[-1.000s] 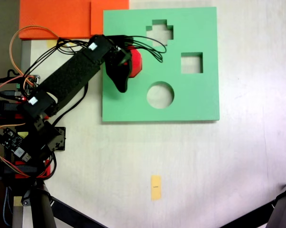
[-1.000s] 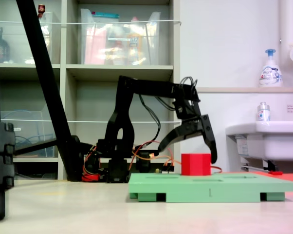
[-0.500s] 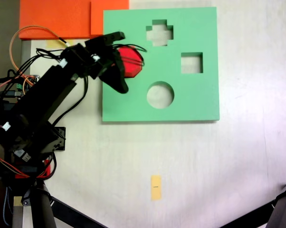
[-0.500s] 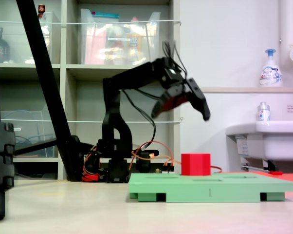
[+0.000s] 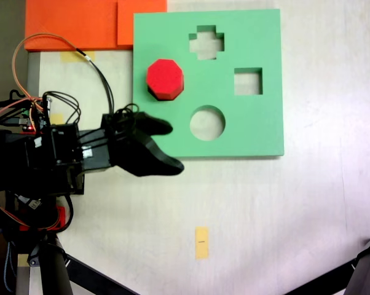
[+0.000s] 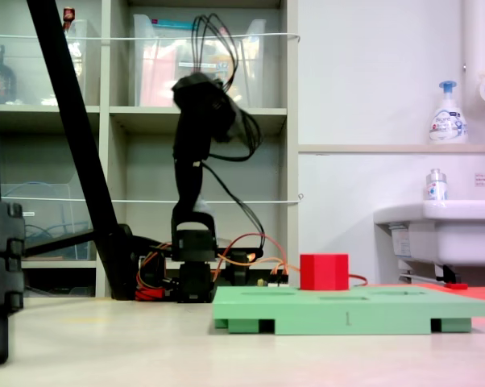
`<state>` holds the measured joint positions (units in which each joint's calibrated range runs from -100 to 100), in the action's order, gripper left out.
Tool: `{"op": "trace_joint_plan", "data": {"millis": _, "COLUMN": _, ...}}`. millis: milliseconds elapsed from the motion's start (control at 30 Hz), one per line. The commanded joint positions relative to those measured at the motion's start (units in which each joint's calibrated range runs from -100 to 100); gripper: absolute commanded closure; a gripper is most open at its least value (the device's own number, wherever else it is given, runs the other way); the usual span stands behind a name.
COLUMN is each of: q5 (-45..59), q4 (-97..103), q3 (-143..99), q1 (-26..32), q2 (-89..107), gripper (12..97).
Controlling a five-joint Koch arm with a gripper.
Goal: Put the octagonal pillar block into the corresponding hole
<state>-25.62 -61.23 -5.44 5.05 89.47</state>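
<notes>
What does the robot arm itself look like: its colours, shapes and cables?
The arm is matt black plastic, blocky in its links. Its gripper has curved, tapering black jaws. Thin black wires loop along it, and an orange cable arcs near its base.

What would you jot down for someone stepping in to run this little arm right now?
Gripper: jaws apart, holding nothing, still over the board's near-left corner in the top-down fixed view, folded up high in the side fixed view.
Red octagonal block: standing on the green board, at its upper left, where no open eight-sided hole shows. In the side fixed view the block sticks up well above the board; whether it is fully seated cannot be told.
Done: block released. Left: check the fit, press down if needed.
</notes>
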Motion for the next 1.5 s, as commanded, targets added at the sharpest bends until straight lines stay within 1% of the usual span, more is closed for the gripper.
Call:
{"op": "trace_joint_plan", "data": {"millis": 0, "q5": 8.64, "q4": 25.85, "q3": -9.12, "q1": -4.05, "q2": 8.44, "gripper": 55.2}}
{"op": "trace_joint_plan", "data": {"millis": 67, "q5": 12.31, "q4": 45.01, "q3": -22.18, "q1": -5.52, "q2": 10.53, "gripper": 55.4}}
{"op": "trace_joint_plan", "data": {"millis": 100, "q5": 14.6, "q4": 51.27, "q3": -27.46, "q1": -5.57, "q2": 10.53, "gripper": 55.1}}
{"op": "trace_joint_plan", "data": {"millis": 233, "q5": 20.71, "q4": 60.99, "q3": -41.72, "q1": -6.15, "q2": 10.53, "gripper": 55.1}}
{"op": "trace_joint_plan", "data": {"millis": 367, "q5": 25.35, "q4": 92.77, "q3": -66.25, "q1": -6.06, "q2": 10.53, "gripper": 55.1}}
{"op": "trace_joint_plan", "data": {"millis": 400, "q5": 26.37, "q4": 97.1, "q3": -72.23, "q1": -5.03, "q2": 10.53, "gripper": 55.2}}
{"op": "trace_joint_plan", "data": {"millis": 500, "q5": 26.86, "q4": 105.48, "q3": -85.59, "q1": -4.88, "q2": 10.53, "gripper": 55.4}}
{"op": "trace_joint_plan", "data": {"millis": 600, "q5": 26.86, "q4": 105.87, "q3": -94.56, "q1": -4.98, "q2": 10.53, "gripper": 56.7}}
{"op": "trace_joint_plan", "data": {"millis": 733, "q5": 26.86, "q4": 104.13, "q3": -94.56, "q1": -5.08, "q2": 10.53, "gripper": 57.1}}
{"op": "trace_joint_plan", "data": {"millis": 933, "q5": 26.76, "q4": 79.87, "q3": -94.56, "q1": -5.18, "q2": 10.53, "gripper": 57.1}}
{"op": "trace_joint_plan", "data": {"millis": 1167, "q5": 26.81, "q4": 62.44, "q3": -94.56, "q1": -5.18, "q2": 10.53, "gripper": 57.4}}
{"op": "trace_joint_plan", "data": {"millis": 1233, "q5": 26.76, "q4": 62.15, "q3": -94.56, "q1": -5.18, "q2": 10.53, "gripper": 61.6}}
{"op": "trace_joint_plan", "data": {"millis": 1267, "q5": 26.62, "q4": 62.15, "q3": -94.56, "q1": -5.23, "q2": 10.53, "gripper": 62.4}}
{"op": "trace_joint_plan", "data": {"millis": 1333, "q5": 26.57, "q4": 62.15, "q3": -94.56, "q1": -5.23, "q2": 10.53, "gripper": 62.0}}
{"op": "trace_joint_plan", "data": {"millis": 1400, "q5": 26.57, "q4": 62.05, "q3": -94.56, "q1": -5.27, "q2": 10.53, "gripper": 59.5}}
{"op": "trace_joint_plan", "data": {"millis": 1467, "q5": 26.52, "q4": 62.15, "q3": -94.56, "q1": -5.27, "q2": 10.53, "gripper": 59.3}}
